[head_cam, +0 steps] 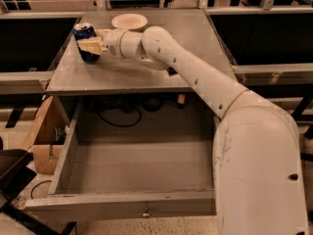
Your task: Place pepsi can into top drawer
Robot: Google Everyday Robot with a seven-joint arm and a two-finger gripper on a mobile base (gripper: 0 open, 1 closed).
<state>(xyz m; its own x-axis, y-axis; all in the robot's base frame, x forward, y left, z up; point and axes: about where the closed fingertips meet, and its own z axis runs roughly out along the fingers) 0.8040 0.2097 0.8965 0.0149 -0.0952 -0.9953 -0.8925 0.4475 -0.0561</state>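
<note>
The pepsi can (84, 39), dark blue with a silver top, stands at the far left of the grey tabletop (127, 72). My gripper (93, 42) reaches in from the right, its pale fingers (91, 46) closed on the can's sides. The can sits at or just above the table surface and tilts slightly. The top drawer (63, 155) is pulled wide open below the table's front edge, grey inside with black cables and a small pink-ended object at its back. A small metal knob (145, 212) is on its front panel. My arm crosses over the drawer's right side.
A pale bowl (129, 21) sits on the table just behind the gripper. A small dark object (171, 72) lies under my arm. Black cables (117, 116) lie at the back of the drawer. A cardboard box (43, 141) stands on the floor to the left.
</note>
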